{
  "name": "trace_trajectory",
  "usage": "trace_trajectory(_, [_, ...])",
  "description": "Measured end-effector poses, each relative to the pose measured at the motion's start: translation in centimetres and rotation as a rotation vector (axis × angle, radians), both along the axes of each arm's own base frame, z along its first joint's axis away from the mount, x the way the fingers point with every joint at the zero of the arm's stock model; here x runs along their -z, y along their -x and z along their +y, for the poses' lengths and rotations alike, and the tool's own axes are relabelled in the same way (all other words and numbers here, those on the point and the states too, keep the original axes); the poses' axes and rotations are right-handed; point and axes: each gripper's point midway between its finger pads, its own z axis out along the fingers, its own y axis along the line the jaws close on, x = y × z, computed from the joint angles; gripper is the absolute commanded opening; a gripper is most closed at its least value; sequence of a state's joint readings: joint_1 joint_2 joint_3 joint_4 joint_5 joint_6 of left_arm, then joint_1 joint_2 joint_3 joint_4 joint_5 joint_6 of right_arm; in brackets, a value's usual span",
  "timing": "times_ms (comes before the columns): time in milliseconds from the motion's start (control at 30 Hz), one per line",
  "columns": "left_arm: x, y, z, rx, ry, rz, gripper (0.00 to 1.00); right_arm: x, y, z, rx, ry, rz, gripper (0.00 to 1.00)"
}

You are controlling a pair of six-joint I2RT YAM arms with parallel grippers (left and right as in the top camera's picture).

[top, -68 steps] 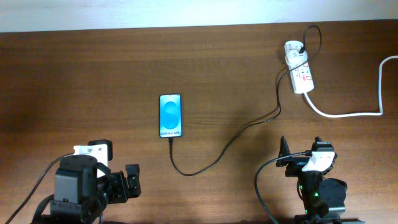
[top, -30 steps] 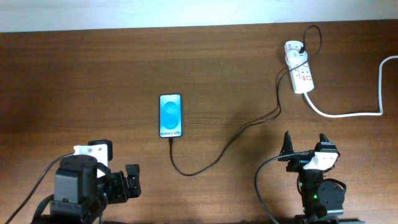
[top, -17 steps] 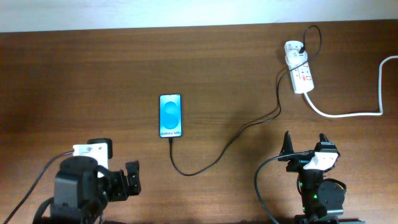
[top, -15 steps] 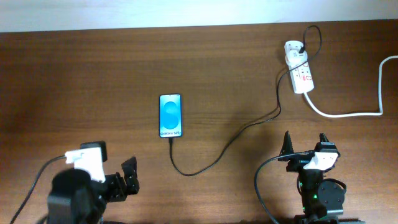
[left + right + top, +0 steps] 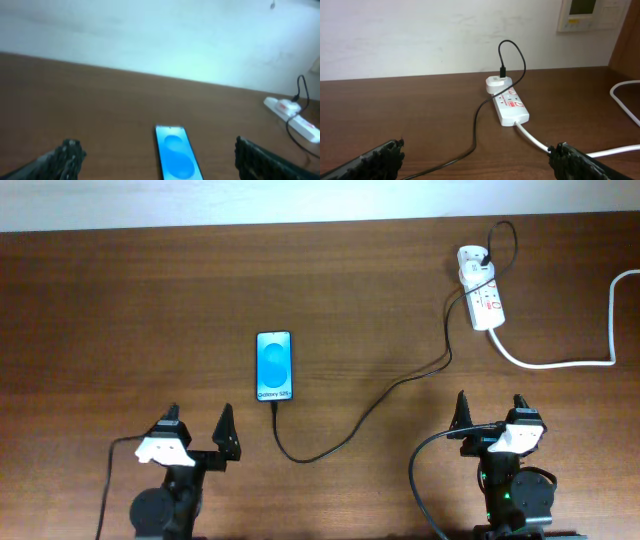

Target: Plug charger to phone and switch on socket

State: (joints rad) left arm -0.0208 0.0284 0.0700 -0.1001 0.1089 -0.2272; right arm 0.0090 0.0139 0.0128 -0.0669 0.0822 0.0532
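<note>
The phone (image 5: pixel 274 366) lies flat mid-table with its blue screen lit, and shows straight ahead in the left wrist view (image 5: pixel 174 157). The charger's black cable (image 5: pixel 350 432) runs from the phone's near edge, loops right and climbs to the white adapter (image 5: pixel 470 259) seated in the socket (image 5: pixel 487 304). Its tip meets the phone's edge; I cannot tell if it is seated. My left gripper (image 5: pixel 198 420) is open, short of the phone. My right gripper (image 5: pixel 490 408) is open, facing the socket (image 5: pixel 512 106) and the cable (image 5: pixel 475 125). Neither holds anything.
A thick white cord (image 5: pixel 560 363) leaves the socket and curves off the right edge; it also passes near my right finger (image 5: pixel 575 160). A pale wall runs behind the table's far edge (image 5: pixel 300 225). A wall panel (image 5: pixel 582 12) hangs above the socket.
My left arm has swung round from pointing right and now faces the phone with its fingers spread. The right arm, phone, cable and socket have not moved.
</note>
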Motion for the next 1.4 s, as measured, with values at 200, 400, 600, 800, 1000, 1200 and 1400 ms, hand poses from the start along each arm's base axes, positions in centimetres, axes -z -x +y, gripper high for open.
trace_trajectory(200, [1.7,-0.3,0.3,-0.011,-0.051,0.006,0.99,0.0,0.0,0.0,0.0,0.001,0.0,0.98])
trace_trajectory(400, [1.8,-0.4,1.3,-0.063,-0.142,0.005,0.99,0.0,0.0,0.0,0.0,0.0,0.0,0.98])
trace_trajectory(600, [1.9,-0.4,1.8,-0.09,-0.223,0.006,0.99,0.0,0.0,0.0,0.0,0.0,0.0,0.98])
trace_trajectory(800, [1.9,-0.4,1.9,-0.091,-0.235,0.005,0.99,0.0,0.0,0.0,0.0,0.0,0.0,0.98])
trace_trajectory(1000, [1.9,-0.4,1.9,-0.091,-0.235,0.005,0.99,0.0,0.0,0.0,0.0,0.0,0.0,0.98])
trace_trajectory(1200, [1.9,-0.4,1.9,-0.091,-0.238,0.005,0.99,0.0,0.0,0.0,0.0,0.001,0.0,0.98])
trace_trajectory(1400, [1.9,-0.4,1.9,-0.091,-0.238,0.004,0.99,0.0,0.0,0.0,0.0,0.0,0.0,0.98])
